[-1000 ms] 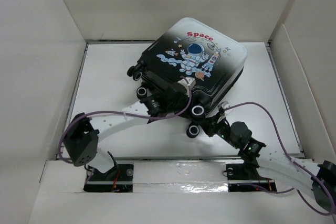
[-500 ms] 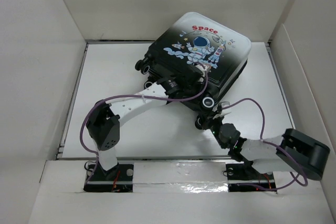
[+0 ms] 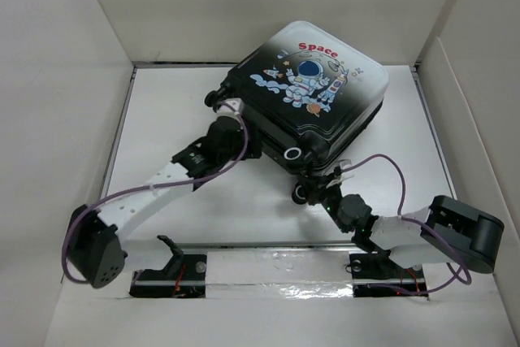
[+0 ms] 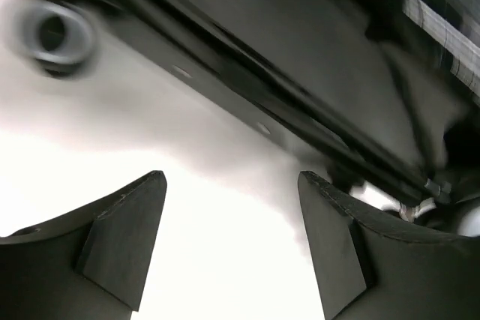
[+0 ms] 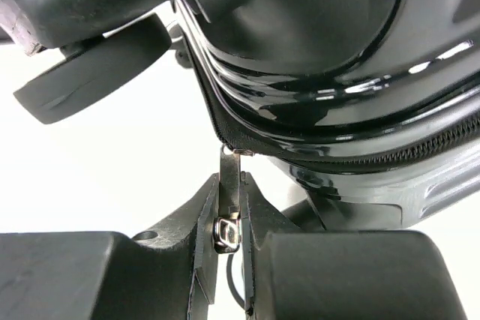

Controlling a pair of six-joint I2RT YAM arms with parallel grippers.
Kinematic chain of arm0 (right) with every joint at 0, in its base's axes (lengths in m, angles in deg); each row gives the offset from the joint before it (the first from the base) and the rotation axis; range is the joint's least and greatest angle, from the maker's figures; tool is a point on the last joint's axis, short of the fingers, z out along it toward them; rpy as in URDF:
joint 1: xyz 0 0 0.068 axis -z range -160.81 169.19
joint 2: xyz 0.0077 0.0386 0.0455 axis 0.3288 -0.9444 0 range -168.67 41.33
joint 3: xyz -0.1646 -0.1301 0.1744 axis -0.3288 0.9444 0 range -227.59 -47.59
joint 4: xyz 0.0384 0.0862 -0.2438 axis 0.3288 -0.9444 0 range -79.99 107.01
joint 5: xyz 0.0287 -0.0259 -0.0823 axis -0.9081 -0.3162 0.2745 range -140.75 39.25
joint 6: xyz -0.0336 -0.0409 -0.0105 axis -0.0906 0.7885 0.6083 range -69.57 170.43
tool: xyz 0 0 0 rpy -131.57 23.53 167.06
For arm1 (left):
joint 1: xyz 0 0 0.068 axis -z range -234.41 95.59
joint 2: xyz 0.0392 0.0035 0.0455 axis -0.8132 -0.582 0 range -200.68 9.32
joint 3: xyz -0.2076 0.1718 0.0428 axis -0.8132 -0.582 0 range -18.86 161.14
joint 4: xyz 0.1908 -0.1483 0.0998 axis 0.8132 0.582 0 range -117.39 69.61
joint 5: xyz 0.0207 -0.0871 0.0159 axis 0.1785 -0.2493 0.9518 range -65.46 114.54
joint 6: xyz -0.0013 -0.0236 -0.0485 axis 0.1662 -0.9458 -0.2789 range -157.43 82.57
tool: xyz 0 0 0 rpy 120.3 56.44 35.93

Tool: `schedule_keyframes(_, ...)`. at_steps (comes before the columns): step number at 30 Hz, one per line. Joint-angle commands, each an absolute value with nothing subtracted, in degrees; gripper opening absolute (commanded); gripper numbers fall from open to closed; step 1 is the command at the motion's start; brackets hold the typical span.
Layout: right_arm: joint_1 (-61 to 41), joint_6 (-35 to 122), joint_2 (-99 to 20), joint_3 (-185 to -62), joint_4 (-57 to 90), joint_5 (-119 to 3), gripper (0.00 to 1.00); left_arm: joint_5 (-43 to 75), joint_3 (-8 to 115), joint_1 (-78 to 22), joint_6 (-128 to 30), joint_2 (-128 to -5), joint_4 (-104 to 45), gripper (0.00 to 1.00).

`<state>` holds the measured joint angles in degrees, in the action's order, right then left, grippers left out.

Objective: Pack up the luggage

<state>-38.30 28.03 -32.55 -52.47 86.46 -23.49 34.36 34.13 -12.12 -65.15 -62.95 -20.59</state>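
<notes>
Suitcase (image 3: 321, 99) is shut and lying on the table (image 3: 162, 201), astronaut print up. It is turned at an angle, with the wheel end facing your near-left. Most of the bare table lies to the suitcase's left and near side.

Your right gripper (image 5: 231, 185) is at the suitcase's near corner, just beside the lowest wheel (image 3: 301, 194). It is squeezed narrow on the metal zipper pull (image 5: 229, 219). The tab stands upright between the two fingers, and its top end meets the zipper track (image 5: 375, 159) on the suitcase's seam. The right wrist view shows one wheel (image 5: 90, 73) up-left of the pull, apart from it. The glossy black shell fills the frame above the fingers.

Your left gripper (image 4: 231, 185) is by the middle of the suitcase's wheel end. It is spread wide with nothing between the fingers, only white table showing through the gap. The left wrist view shows the suitcase's dark side and seam just ahead of the fingertips, with a blurred wheel (image 4: 56, 31) at upper left. You can't tell from either view whether the fingertips touch the shell.

A purple cable (image 3: 390, 164) loops off the right arm, on the suitcase's near-right side.
</notes>
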Motion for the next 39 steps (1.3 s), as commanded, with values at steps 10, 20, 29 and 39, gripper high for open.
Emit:
schedule_keyframes(10, -40.0, 29.2, -28.6, -56.3, 88.9, -34.4, 0.00, 30.8, 54.7, -35.3, -50.4, -68.3, -8.2, 0.78)
schedule_keyframes(20, -39.4, 29.6, -31.8, -56.4, 91.5, -36.4, 0.00, 28.1, 60.3, -36.6, -35.2, -79.0, -12.5, 0.80)
schedule_keyframes(29, -39.4, 29.8, -32.5, -57.1, 91.1, -37.7, 0.00, 30.9, 64.2, -36.6, -31.9, -85.2, -14.7, 0.79)
schedule_keyframes(39, -38.4, 29.6, -33.2, -56.9, 91.8, -39.2, 0.00, 28.7, 68.0, -37.2, -30.4, -90.7, -14.7, 0.76)
